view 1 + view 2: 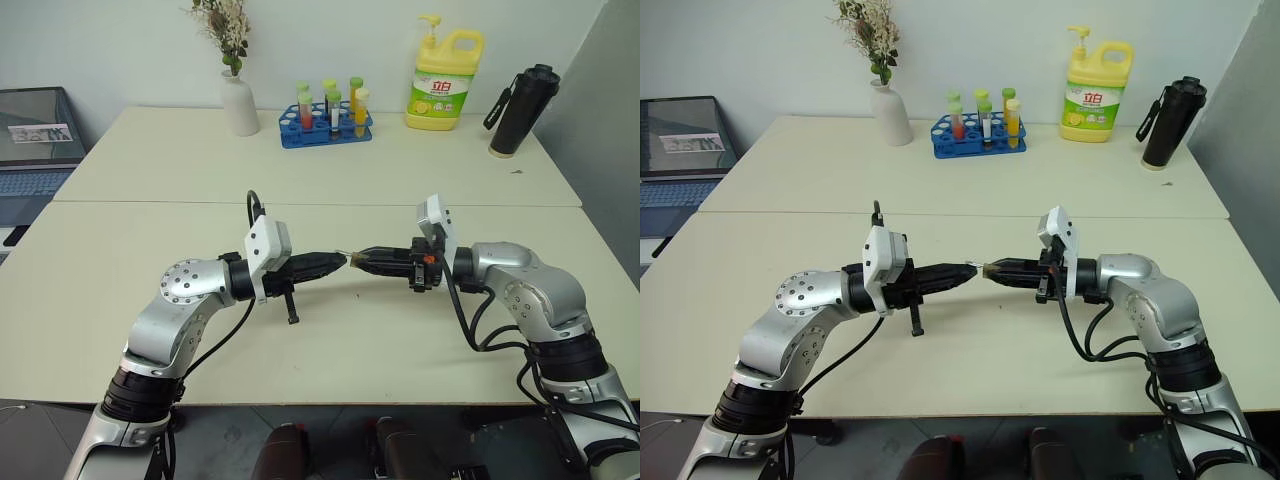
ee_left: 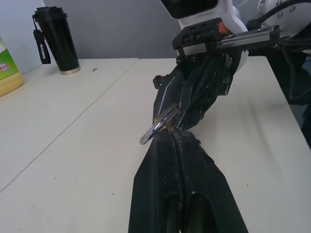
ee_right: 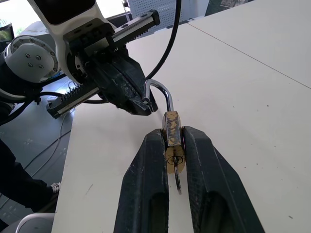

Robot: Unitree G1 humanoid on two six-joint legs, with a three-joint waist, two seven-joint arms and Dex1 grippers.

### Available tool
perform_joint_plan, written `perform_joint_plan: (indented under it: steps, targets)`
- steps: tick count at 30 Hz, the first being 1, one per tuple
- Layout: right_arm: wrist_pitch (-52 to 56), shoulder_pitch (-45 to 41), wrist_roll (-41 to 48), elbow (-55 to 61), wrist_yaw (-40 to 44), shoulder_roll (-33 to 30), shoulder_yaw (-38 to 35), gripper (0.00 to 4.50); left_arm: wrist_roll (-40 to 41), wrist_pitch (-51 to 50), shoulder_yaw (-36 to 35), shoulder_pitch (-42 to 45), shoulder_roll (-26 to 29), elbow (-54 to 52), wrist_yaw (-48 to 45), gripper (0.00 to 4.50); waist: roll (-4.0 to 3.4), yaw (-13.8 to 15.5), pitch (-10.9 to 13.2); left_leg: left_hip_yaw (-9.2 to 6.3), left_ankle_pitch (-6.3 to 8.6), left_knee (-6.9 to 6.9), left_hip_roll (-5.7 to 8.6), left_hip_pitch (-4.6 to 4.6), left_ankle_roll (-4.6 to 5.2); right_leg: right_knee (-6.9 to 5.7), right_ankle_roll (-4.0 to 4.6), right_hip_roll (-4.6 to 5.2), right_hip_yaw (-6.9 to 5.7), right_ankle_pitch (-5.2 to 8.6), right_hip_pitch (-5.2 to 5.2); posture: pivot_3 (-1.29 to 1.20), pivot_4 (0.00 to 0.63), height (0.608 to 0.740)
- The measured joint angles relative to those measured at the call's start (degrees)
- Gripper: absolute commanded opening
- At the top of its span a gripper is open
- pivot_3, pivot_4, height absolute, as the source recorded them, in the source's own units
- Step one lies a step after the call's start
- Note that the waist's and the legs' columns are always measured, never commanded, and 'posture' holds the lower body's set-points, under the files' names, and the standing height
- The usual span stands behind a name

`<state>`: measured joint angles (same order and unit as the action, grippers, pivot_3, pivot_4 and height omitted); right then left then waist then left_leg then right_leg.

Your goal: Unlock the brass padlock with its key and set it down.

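The two arms meet tip to tip above the near half of the cream table, both pointing roughly level, the left arm toward the right and the right arm toward the left. The right gripper is closed on the brass padlock, its two black fingers pressing the flat faces of the lock body, which stands between them with the keyway end toward the wrist and the shackle pointing outward, toward the other arm. A thin silvery piece, probably the key, shows at the keyway end between the fingers, though its shape cannot be made out. The left gripper has its fingers pressed fully together, and its tip lies against the free curve of the shackle; whether it pinches the loop or merely touches it cannot be told. The long axis of the padlock, body to shackle, runs along the line joining the two grippers, so the shackle lies directly ahead of the left fingertips and the body sits inside the right grip. The shackle is already out of the body on one side, with the left gripper nearest the shackle and the right holding the body clear of the table
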<state>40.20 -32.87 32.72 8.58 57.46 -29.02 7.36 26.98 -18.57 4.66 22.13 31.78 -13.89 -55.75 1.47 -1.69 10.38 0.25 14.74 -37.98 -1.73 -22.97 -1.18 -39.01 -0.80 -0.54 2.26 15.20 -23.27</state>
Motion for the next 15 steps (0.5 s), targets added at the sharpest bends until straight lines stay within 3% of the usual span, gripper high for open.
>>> perform_joint_plan:
  steps: [15]
  targets:
    - [-0.9, 0.0, -0.1, 0.0, 0.2, -0.2, 0.2, 0.14, 2.1, -3.1, -0.6, 2.1, -1.8, 0.0, 2.3, 0.0, 0.0, 0.0, 0.0, 0.0, 0.0, 0.0, 0.01, 0.0, 0.0, 0.0, 0.0, 0.0, 0.01, 0.0, 0.0, 0.0, 0.15, 0.74]
